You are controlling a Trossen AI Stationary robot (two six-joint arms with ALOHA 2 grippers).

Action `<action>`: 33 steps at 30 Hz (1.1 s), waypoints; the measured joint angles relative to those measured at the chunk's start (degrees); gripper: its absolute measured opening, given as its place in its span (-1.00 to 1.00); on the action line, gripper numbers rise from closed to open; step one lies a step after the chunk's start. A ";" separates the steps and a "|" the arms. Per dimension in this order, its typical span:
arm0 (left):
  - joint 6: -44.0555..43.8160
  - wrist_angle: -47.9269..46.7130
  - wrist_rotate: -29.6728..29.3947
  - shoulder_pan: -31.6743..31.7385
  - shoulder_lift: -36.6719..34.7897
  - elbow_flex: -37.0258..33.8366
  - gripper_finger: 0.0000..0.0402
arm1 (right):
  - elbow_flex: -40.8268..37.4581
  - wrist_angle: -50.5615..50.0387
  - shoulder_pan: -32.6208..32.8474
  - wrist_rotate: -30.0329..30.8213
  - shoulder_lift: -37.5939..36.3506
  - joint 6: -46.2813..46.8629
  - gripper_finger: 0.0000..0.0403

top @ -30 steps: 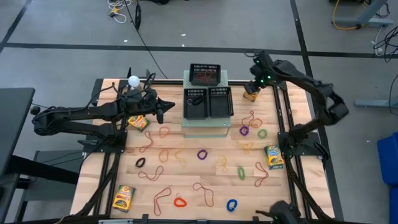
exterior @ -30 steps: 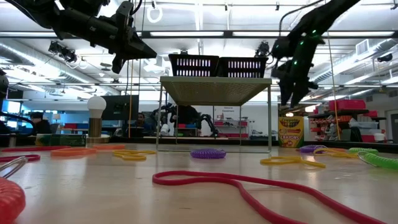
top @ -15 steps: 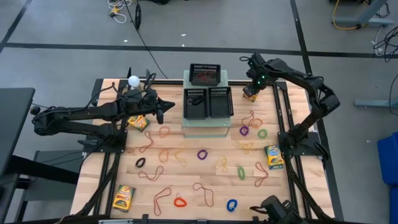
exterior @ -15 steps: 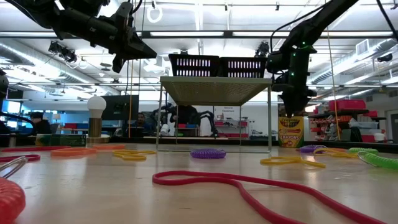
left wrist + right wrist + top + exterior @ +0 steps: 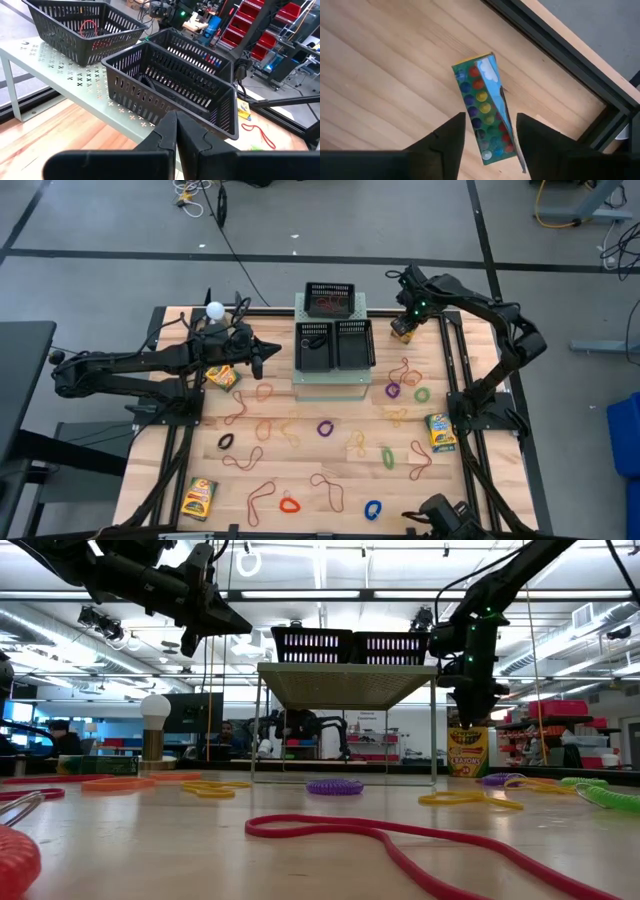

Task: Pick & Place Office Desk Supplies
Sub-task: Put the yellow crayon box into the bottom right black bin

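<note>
Right now your right gripper hangs over the far right corner of the wooden table, its two dark fingers spread apart on either side of a crayon box without visibly pressing on it. That box is a flat cardboard rectangle standing upright on the planks, close to the black metal edge rail; its face shows rows of coloured dots on blue-green print. Your left gripper is pinched shut on nothing, held in the air just left of the pale-green perforated stand, facing the black slatted plastic baskets that sit on it; the far basket holds some thin red bands. Three more crayon boxes lie flat: one under the left arm, one at the near left, one by the right rail. Thin orange-brown rubber bands and small thick loops, such as a purple one and a blue one, are scattered across the smooth boards.
</note>
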 joint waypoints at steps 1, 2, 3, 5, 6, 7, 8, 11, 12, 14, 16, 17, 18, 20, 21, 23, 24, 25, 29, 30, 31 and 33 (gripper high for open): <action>-0.03 0.00 0.00 0.01 -0.01 0.00 -0.96 | 0.00 0.00 0.00 0.04 0.00 0.00 -0.03; -0.13 0.00 0.00 0.01 -0.01 0.00 -0.96 | 0.00 -0.01 0.00 0.04 0.00 -0.02 -0.01; -0.34 0.00 0.00 0.01 0.01 0.00 -0.96 | 0.00 -0.01 0.00 0.04 0.00 -0.06 0.01; -0.48 0.00 -0.02 -0.01 -0.01 0.00 -0.96 | 0.00 -0.01 0.00 -0.21 0.00 -0.28 0.01; -0.48 0.00 -0.02 0.01 0.01 0.00 -0.96 | -0.03 0.04 0.00 -0.31 0.00 -0.30 0.01; -0.50 0.00 -0.02 0.01 0.01 0.00 -0.96 | -0.34 0.51 0.02 -0.31 -0.02 -0.29 0.00; -0.53 0.00 -0.02 0.01 -0.01 0.00 -0.96 | -0.80 0.76 0.02 -0.32 -0.02 -0.28 -0.01; -0.66 0.00 -0.02 0.01 -0.01 0.00 -0.96 | -2.49 0.76 0.03 -0.34 -0.02 -0.43 -0.07; -0.65 0.00 -0.01 0.00 0.00 0.00 -0.96 | -2.97 0.77 0.11 -0.33 -0.02 -0.46 -0.08; -0.51 0.00 0.00 -0.01 -0.01 0.00 -0.96 | -3.84 0.77 0.13 -0.33 -0.02 -0.02 -0.13; -0.51 0.00 0.00 0.00 0.00 0.00 -0.96 | -4.56 0.94 0.17 -0.34 -0.02 0.09 -0.19; -0.49 0.00 0.00 0.01 -0.01 0.00 -0.96 | -4.75 0.95 0.17 -0.38 -0.02 0.15 -0.23; -0.47 0.00 0.00 0.00 0.01 0.00 -0.96 | -4.81 0.90 0.17 -0.40 -0.02 0.23 -0.28; -0.17 0.00 0.00 -0.01 -0.01 0.00 -0.96 | -4.81 1.12 0.17 -0.44 -0.06 0.50 -0.39; -0.17 0.02 0.00 0.01 0.01 0.00 -0.96 | -4.80 1.16 0.17 -0.44 -0.21 0.50 -0.45; -0.14 0.02 0.00 0.01 -0.01 0.00 -0.96 | -4.06 0.20 0.17 -0.23 -0.70 0.46 -0.54; -0.06 0.02 0.00 -0.01 -0.01 0.00 -0.96 | -3.37 -0.35 0.17 -0.20 -1.26 0.47 -0.57; -0.04 0.00 0.00 0.01 -0.01 0.00 -0.96 | -2.41 -1.12 0.19 -0.19 -2.03 0.47 -0.58; -0.68 0.01 0.02 0.00 0.01 0.00 -0.96 | 2.92 -6.47 0.92 0.07 -5.28 -0.43 -0.55; -1.51 0.02 0.02 0.00 -0.01 0.00 -0.96 | 4.66 -8.37 1.25 0.01 -6.06 -0.72 -0.53; -2.28 0.01 0.03 0.01 0.00 0.00 -0.96 | 6.73 -10.38 1.57 0.04 -6.69 -0.96 -0.53; -2.84 0.00 0.04 -0.01 0.01 0.00 -0.96 | 11.45 -14.62 2.38 0.15 -7.44 -1.06 -0.53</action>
